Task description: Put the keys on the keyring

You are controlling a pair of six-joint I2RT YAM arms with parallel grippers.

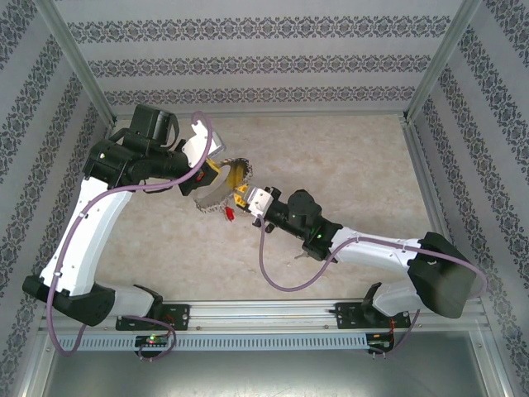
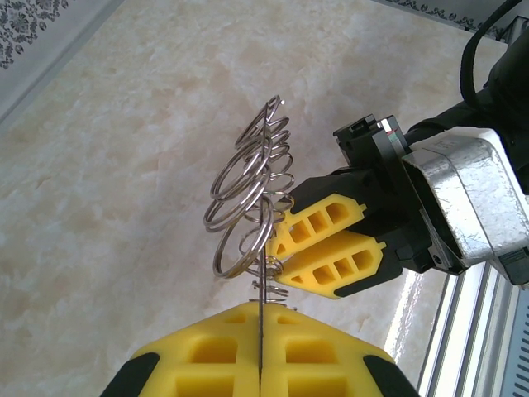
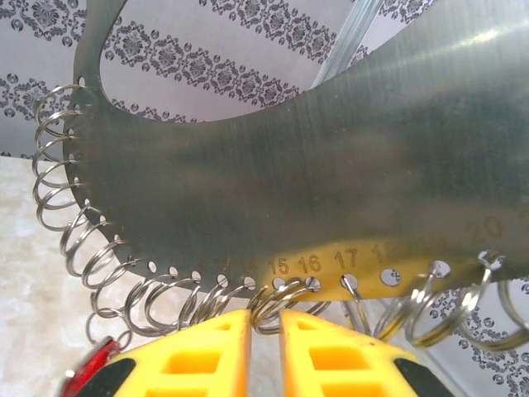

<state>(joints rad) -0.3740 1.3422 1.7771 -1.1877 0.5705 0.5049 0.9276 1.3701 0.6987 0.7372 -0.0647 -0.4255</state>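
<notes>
Keyring [image 1: 216, 188] held above table [image 1: 347, 165], left of centre in top view, standing on edge. Left gripper [image 2: 260, 318] clamped on its thin plate. In left wrist view plate runs edge-on, straight up from fingers, loops fanning toward upper centre. In right wrist view broad face fills frame, looped rim curving from upper left to lower right. Right gripper [image 3: 264, 322]: fingers nearly together, one rim loop in slit; pinched or not, cannot tell. Red-tagged key [image 3: 87, 368] at lower left, beneath loops.

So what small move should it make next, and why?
Probably squeeze the right gripper fully onto the loop between its jaws. Those jaws sit narrowly apart around it, the left gripper clamps the keyring by its edge, and a red tag hangs beside.
</notes>
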